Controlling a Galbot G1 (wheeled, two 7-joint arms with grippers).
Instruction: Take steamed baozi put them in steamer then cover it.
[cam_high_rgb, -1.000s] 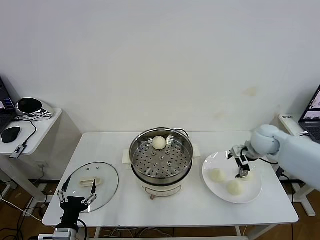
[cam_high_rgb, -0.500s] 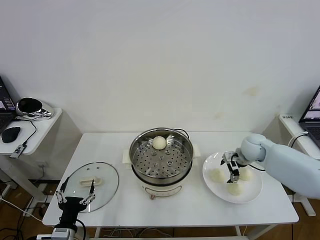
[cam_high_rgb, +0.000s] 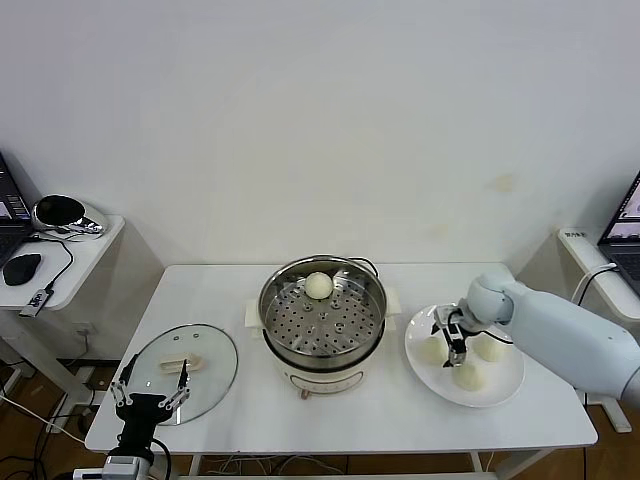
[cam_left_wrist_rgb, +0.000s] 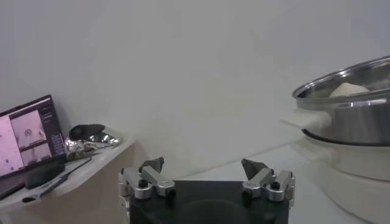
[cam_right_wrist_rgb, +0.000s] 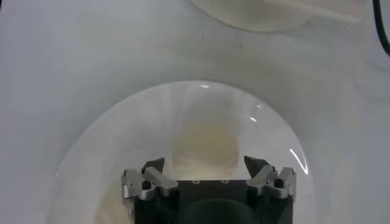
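The right gripper (cam_high_rgb: 446, 339) straddles the leftmost bun (cam_high_rgb: 431, 350) on the plate (cam_high_rgb: 500, 385), fingers apart, not visibly clamped; another bun (cam_high_rgb: 318, 285) (far side) sits in the steamer (cam_high_rgb: 322, 318); the left gripper (cam_high_rgb: 153, 385) waits open near the lid (cam_high_rgb: 183, 361).

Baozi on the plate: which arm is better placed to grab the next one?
Right. The right tool straddles a baozi on the white plate, its jaws either side; the left tool waits near the cover.

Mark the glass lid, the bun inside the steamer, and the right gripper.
glass lid (cam_high_rgb: 184, 360), head view, handle at centre.
bun inside the steamer (cam_high_rgb: 318, 286), head view, its top.
right gripper (cam_high_rgb: 447, 341), head view, between fingertips.
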